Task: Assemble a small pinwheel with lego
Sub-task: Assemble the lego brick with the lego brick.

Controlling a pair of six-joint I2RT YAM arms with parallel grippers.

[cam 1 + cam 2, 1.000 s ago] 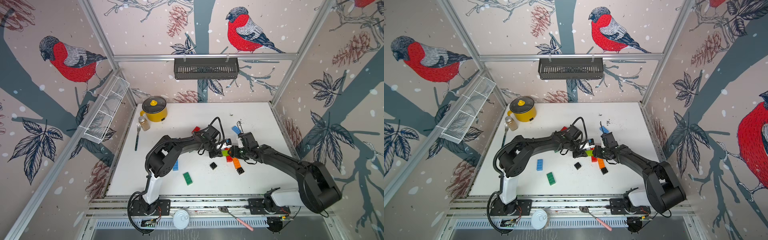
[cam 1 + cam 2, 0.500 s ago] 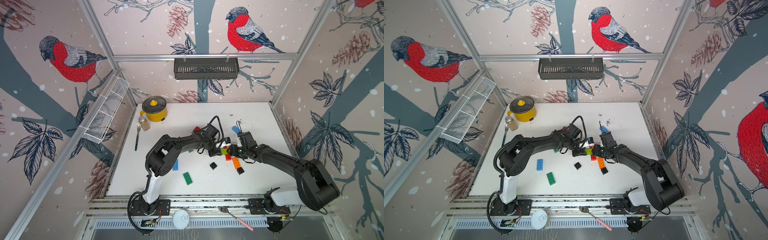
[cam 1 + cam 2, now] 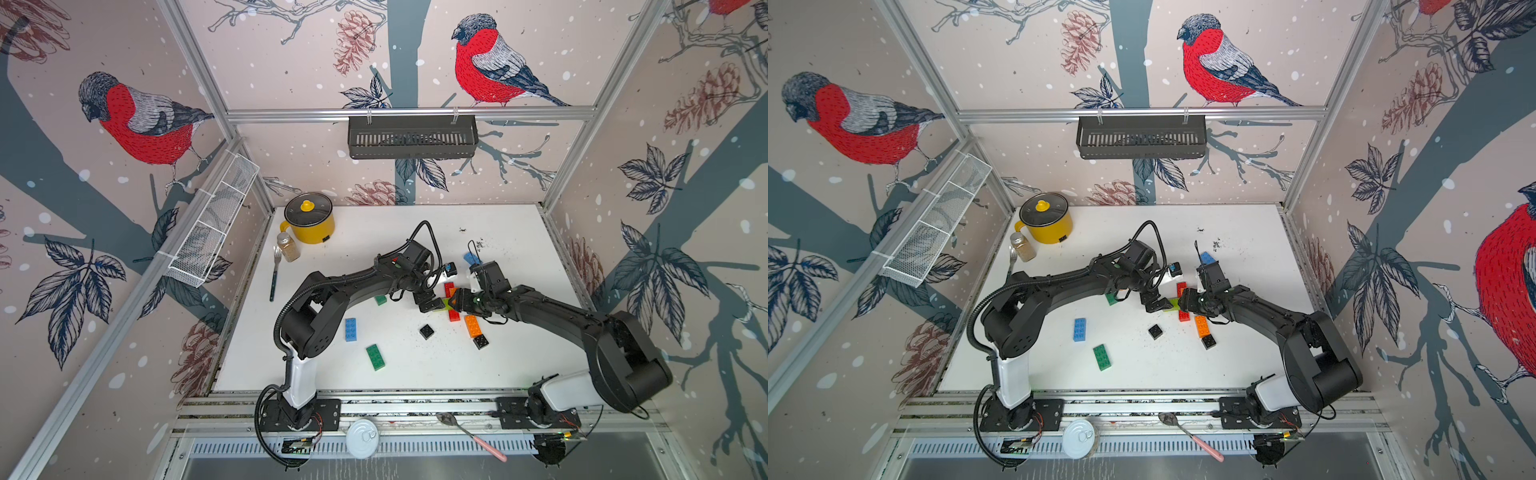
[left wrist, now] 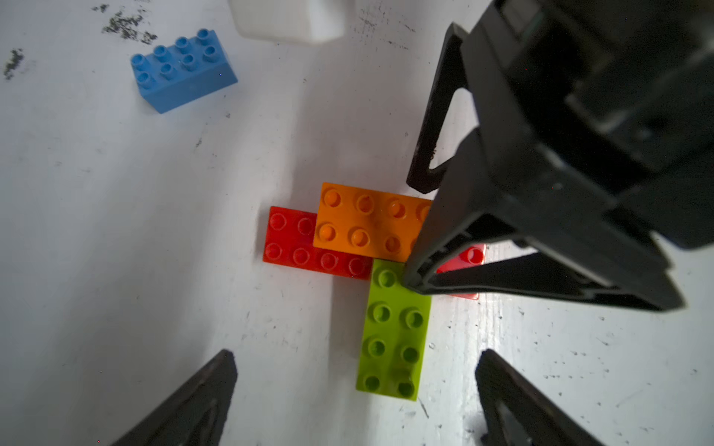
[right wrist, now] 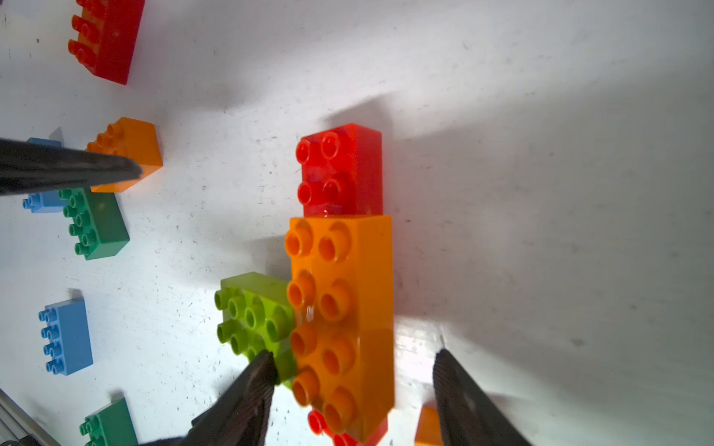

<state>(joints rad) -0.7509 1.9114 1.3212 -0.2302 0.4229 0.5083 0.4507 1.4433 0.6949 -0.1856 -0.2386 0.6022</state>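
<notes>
Orange plastic is topping the build near the middle of the white surface (image 3: 498,365): an orange brick (image 5: 340,309) is lying across a red brick (image 5: 340,170), and a lime brick (image 5: 251,312) is jutting from its side at a right angle. The right wrist view is showing the right gripper (image 5: 353,357) straddling the orange brick's end with its jaws apart, 1 finger touching the lime brick and the other standing clear of the orange side. The left wrist view is showing the left gripper (image 4: 357,357) spread wide and gripping nothing, with the lime brick lying untouched between its fingers. In both top views the 2 arms are meeting over this cluster and hiding most of it. Bullfinch wallpaper is covering the walls, where a black rack (image 3: 411,137) and a white wire basket (image 3: 212,224) are hanging. A loose orange brick (image 3: 472,325), 2 black squares (image 3: 426,331), a blue brick (image 3: 350,329) and a dark green brick (image 3: 375,357) are lying scattered nearer the arm bases. A yellow pot (image 3: 309,218), a spice jar (image 3: 288,247) and a fork (image 3: 274,272) are sitting in the far left corner.
</notes>
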